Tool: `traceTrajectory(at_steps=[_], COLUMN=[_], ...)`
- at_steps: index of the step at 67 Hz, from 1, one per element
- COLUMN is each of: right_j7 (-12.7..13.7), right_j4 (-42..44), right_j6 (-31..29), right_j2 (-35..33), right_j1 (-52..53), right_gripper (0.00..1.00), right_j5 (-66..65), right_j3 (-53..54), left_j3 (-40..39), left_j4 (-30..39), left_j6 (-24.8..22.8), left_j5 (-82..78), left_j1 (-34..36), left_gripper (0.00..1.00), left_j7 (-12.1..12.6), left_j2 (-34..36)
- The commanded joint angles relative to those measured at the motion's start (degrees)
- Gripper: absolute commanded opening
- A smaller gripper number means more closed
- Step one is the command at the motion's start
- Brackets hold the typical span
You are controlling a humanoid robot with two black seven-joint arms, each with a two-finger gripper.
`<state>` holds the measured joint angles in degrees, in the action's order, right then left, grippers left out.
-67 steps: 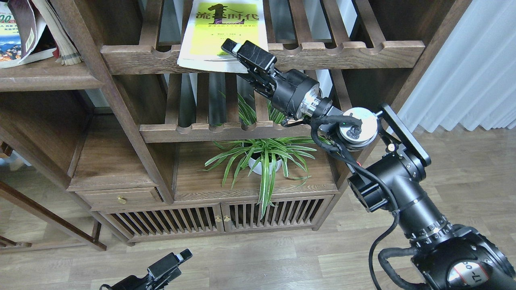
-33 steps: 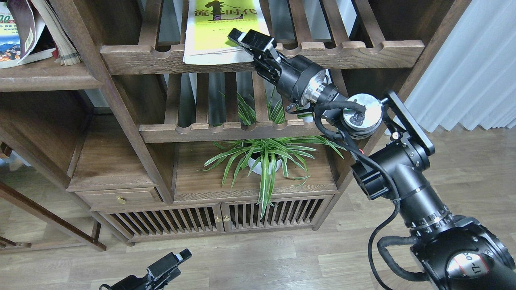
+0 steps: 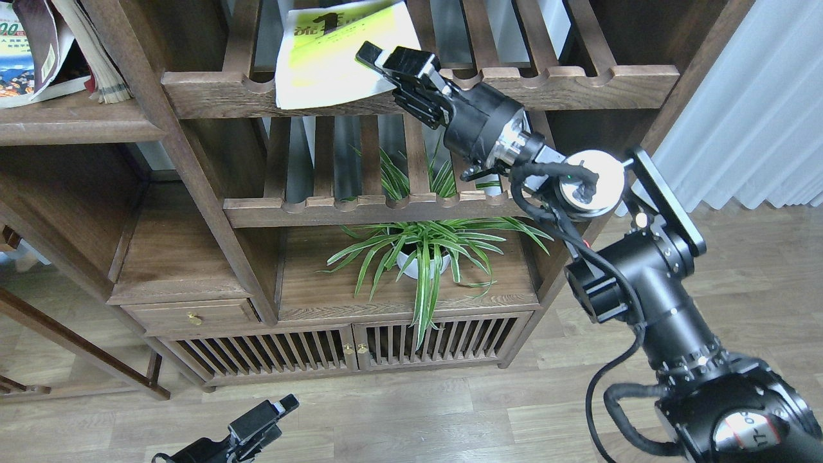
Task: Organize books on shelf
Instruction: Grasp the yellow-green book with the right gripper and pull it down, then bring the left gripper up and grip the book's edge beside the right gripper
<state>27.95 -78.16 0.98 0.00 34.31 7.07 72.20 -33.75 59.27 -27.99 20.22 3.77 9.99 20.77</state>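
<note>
The yellow-green book [image 3: 321, 61] lies tilted on the upper slatted rack, with its lower left corner over the scalloped front rail. My right gripper [image 3: 376, 61] is shut on its lower right edge. The maroon book [image 3: 40, 38] and the white-green book [image 3: 9, 61] lean together on the solid dark-brown shelf [image 3: 77, 122] at the top left, both cut off by the view's edge. My left gripper [image 3: 273, 415] hangs low over the floor at the bottom, far from the books; its fingers cannot be told apart.
A second slatted rack [image 3: 360, 209] sits below the first. A potted spider plant [image 3: 418, 251] stands on the cabinet top under my right arm. A small drawer [image 3: 193, 316] and slatted cabinet doors [image 3: 347, 350] are lower down. A white curtain [image 3: 759, 109] hangs at the right.
My right gripper has moved up and a little left with the yellow-green book. The book has been lifted at its lower right edge and turned, and now lies askew. My left gripper barely moved.
</note>
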Motion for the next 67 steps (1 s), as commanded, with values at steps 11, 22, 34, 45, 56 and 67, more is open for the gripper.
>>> traceTrajectory(at_steps=[11,22,34,45,56,67], right_j7=[0.1,0.1,0.1,0.1,0.1,0.1], right_j4=[-7.8,-9.0,-9.4,-9.3,-8.0,-3.4], right_j6=[-9.7,-16.3,-21.8,-25.3,-28.3,-29.0], right_j2=[0.0,0.0,0.0,0.0,0.0,0.0], right_j1=[-11.4,-15.8,-20.9,-27.1,-33.3,-35.1], right_gripper=[0.00,0.00,0.00,0.00,0.00,0.00], right_j5=[4.2,6.1,8.7,9.0,8.9,8.8], right_j3=[1.6,1.5,0.7,0.0,-2.3,-2.4], left_j3=[-2.1,-5.0,-6.8,-11.3,-16.8,-19.4], left_j4=[0.8,4.3,10.9,17.7,23.3,25.8], left_j6=[0.0,0.0,0.0,0.0,0.0,0.0], left_j5=[0.2,1.8,3.2,3.2,3.2,3.2], left_j1=[0.0,0.7,1.1,1.1,1.1,1.0], left_gripper=[0.99,0.99,0.99,0.98,0.96,0.96], left_j7=[-0.3,-0.4,-0.4,0.5,0.6,0.3], left_j2=[0.4,-0.2,0.2,0.4,0.9,2.1])
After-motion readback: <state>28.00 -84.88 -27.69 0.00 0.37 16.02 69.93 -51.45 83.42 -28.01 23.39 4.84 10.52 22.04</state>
